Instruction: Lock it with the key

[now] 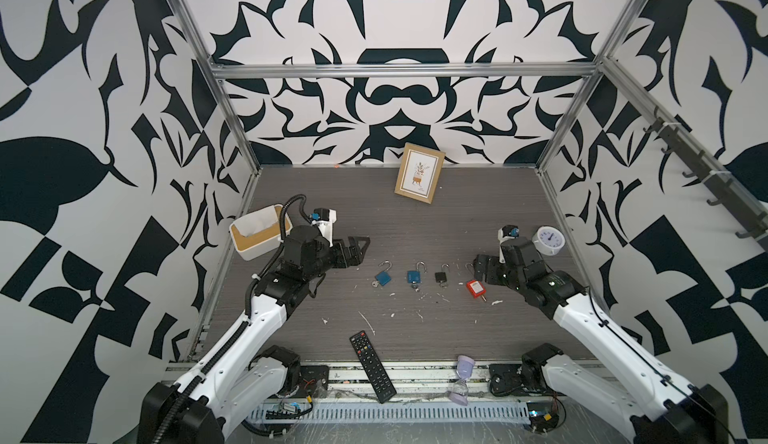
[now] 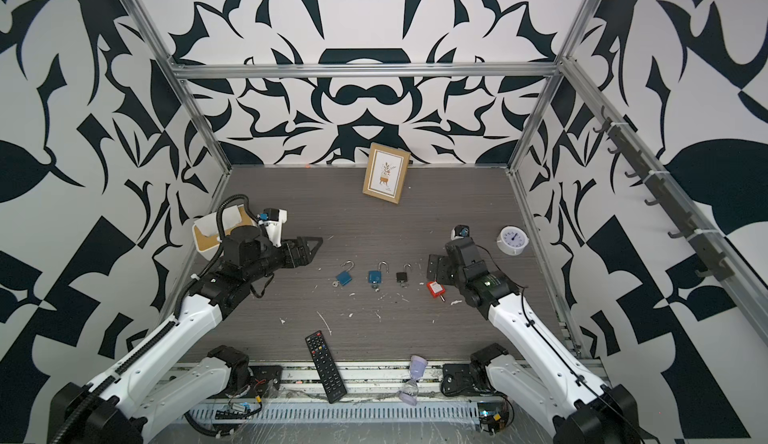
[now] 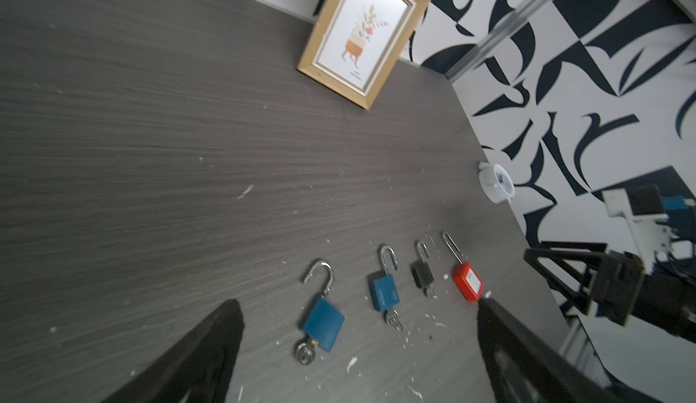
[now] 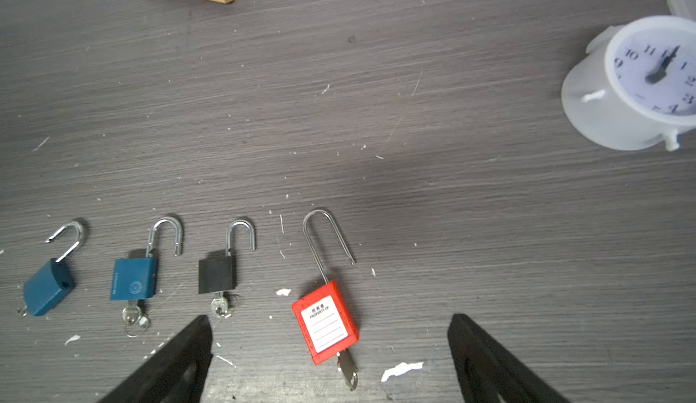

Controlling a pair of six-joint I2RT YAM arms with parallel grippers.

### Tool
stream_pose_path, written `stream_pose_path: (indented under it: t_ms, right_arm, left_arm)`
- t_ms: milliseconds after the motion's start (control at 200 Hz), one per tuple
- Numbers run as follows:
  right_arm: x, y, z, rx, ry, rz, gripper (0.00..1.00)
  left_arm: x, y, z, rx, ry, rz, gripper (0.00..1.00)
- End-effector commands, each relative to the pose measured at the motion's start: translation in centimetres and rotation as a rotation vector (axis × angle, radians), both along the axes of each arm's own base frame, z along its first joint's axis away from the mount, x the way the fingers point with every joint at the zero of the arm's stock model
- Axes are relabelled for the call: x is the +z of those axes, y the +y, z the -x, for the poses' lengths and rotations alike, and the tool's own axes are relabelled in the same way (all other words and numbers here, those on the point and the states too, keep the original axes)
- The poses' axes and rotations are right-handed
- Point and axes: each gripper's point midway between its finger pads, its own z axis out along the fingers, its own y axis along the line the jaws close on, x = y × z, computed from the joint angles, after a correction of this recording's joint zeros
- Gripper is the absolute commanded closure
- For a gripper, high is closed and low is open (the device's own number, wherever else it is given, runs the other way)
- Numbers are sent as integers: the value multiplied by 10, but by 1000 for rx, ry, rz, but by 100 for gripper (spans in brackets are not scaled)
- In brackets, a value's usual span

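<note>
**While the left gripper (image 1: 356,250) and right gripper (image 1: 478,271) gape, the red padlock (image 4: 325,325) lies unlatched**

Its key (image 4: 348,371) sits in its base. Left of the red padlock lie 1 black padlock (image 4: 216,276) and 2 blue padlocks (image 4: 133,278) (image 4: 49,288), keys in. The right gripper hovers just beside it, fingers spread, empty; the left gripper, spread too, hangs beyond the farthest blue one.
</note>
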Motion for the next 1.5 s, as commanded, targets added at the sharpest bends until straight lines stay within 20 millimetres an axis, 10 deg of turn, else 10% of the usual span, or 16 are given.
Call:
stream_pose_path:
  t_ms: [0, 910, 1495]
  right_arm:
    - [7, -3, 0, -37, -66, -33, 1]
    - [-80, 28, 5, 10, 255, -81, 24]
    - [-98, 30, 11, 0, 299, 29, 40]
  left_arm:
    - [-15, -7, 20, -64, 104, 20, 0]
    - [-20, -37, 18, -139, 161, 64, 3]
    - [-33, -40, 21, -137, 177, 51, 3]
